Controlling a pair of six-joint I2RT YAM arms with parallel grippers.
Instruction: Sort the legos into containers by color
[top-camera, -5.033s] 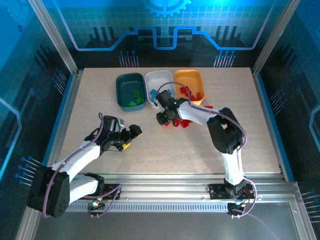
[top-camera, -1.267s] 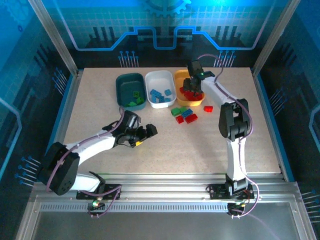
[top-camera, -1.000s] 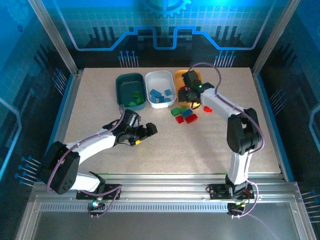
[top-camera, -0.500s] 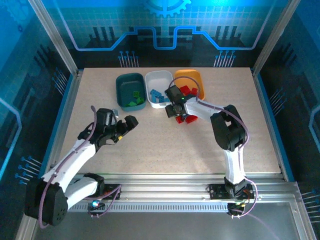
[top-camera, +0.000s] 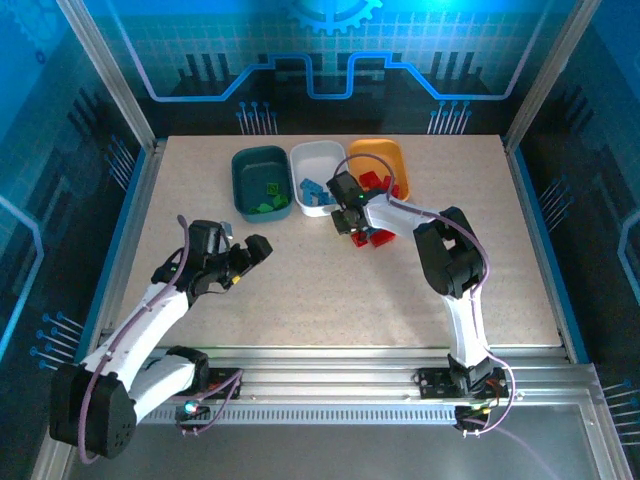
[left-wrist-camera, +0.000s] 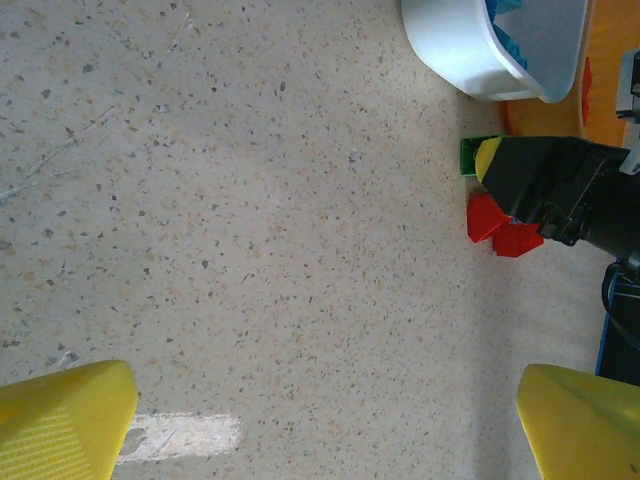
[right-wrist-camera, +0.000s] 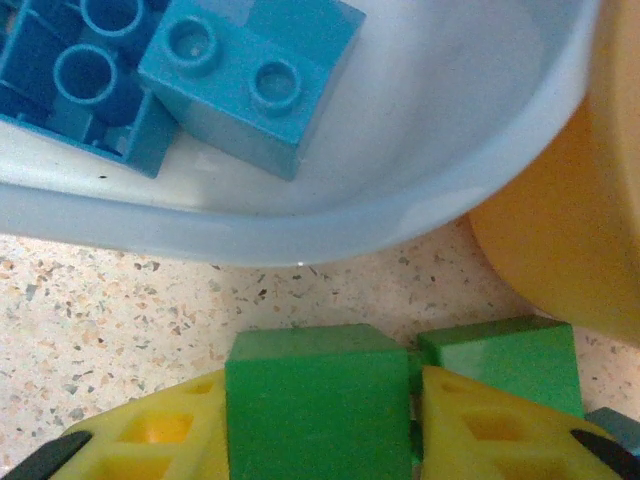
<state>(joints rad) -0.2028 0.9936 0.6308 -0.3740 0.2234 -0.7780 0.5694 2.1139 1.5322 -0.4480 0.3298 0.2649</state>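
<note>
My right gripper (right-wrist-camera: 318, 445) is shut on a green lego (right-wrist-camera: 316, 375) lying on the table just in front of the white container (right-wrist-camera: 330, 225); a second green lego (right-wrist-camera: 500, 360) sits beside its right finger. From above, that gripper (top-camera: 350, 217) is low over the loose pile, with red legos (top-camera: 378, 237) next to it. Blue legos (top-camera: 312, 190) lie in the white container (top-camera: 318, 155), green ones (top-camera: 268, 203) in the teal container (top-camera: 245, 170), red ones (top-camera: 375, 182) in the orange container (top-camera: 385, 150). My left gripper (top-camera: 250, 250) hovers open over bare table.
In the left wrist view, yellow fingertips (left-wrist-camera: 60, 420) frame bare speckled tabletop, with the right gripper's black body (left-wrist-camera: 560, 185) and red legos (left-wrist-camera: 495, 225) ahead. Metal frame posts and blue walls border the table. The right arm reaches across the table's middle right.
The right arm came from the orange container down to the loose pile and closed its jaws on a green lego. The left arm pulled back to the left.
</note>
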